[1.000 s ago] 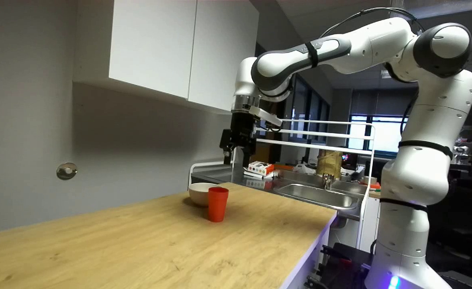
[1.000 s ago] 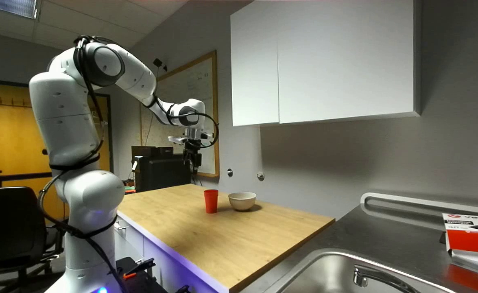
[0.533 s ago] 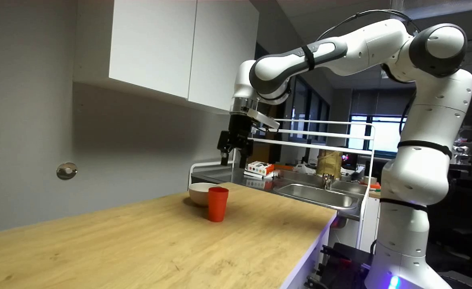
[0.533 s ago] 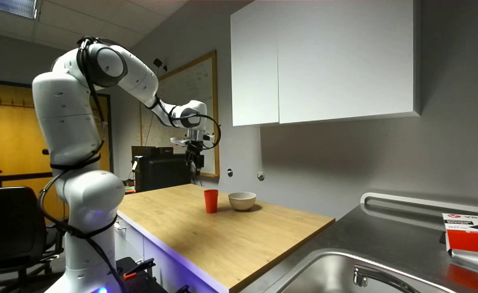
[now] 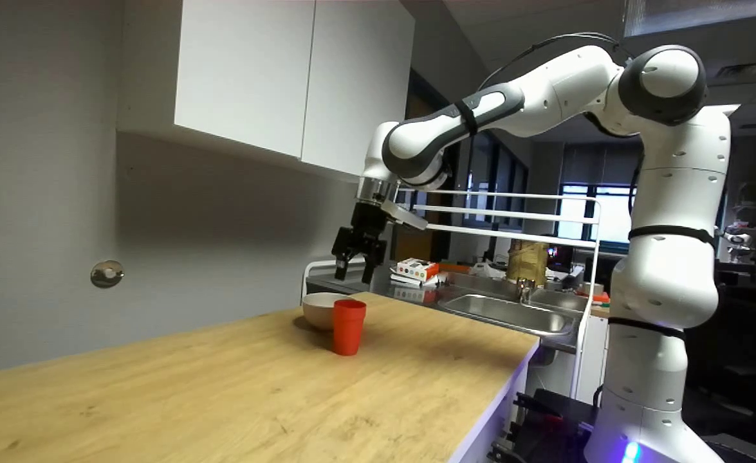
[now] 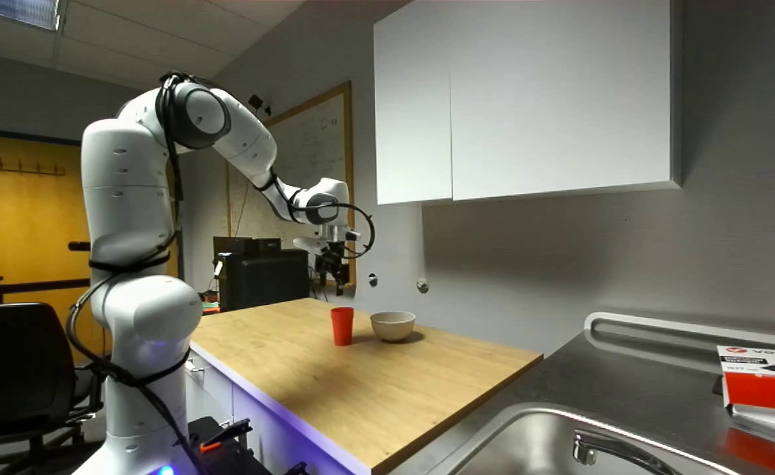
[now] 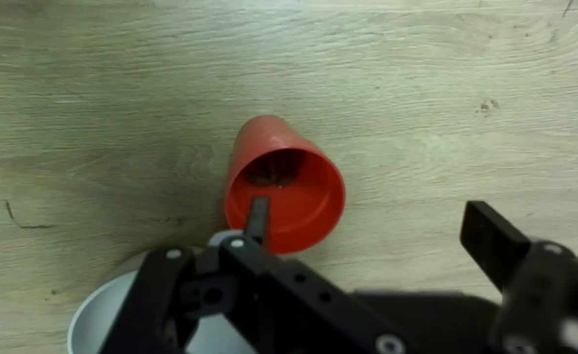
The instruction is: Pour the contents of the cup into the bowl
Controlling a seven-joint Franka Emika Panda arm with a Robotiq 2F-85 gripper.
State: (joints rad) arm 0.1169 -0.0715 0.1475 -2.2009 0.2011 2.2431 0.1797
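Wrist view, aimed downward, was mostly filled by the tabletop [image 7: 441, 113], on which the red cup [image 7: 296, 204] was placed with its contents [image 7: 271, 172] gathered low inside. The pour was judged not yet begun: the cup had not been lifted, and no pieces could be made out in the part of the bowl [image 7: 99, 307] that was left uncovered. The step in hand was taken to be the reach; the grasp, the lift, the carry and the tipping were all left to be done.

The fingers [image 7: 490, 241] were spread wide, with nothing held between them. One was seen across the cup's mouth in the wrist view, but by both exterior views this was shown to be overlap alone, the fingers being held above the cup and apart from it.

The contents (brownish bits, too dim to be named) were revealed by the wrist view only; from the side they were hidden by the cup's wall. In an exterior view the bowl [image 5: 318, 313] was partly covered by the cup, so the space between was lost; in an exterior view the cup [image 6: 342, 326] was shown upright, just beside the bowl but not touching it.
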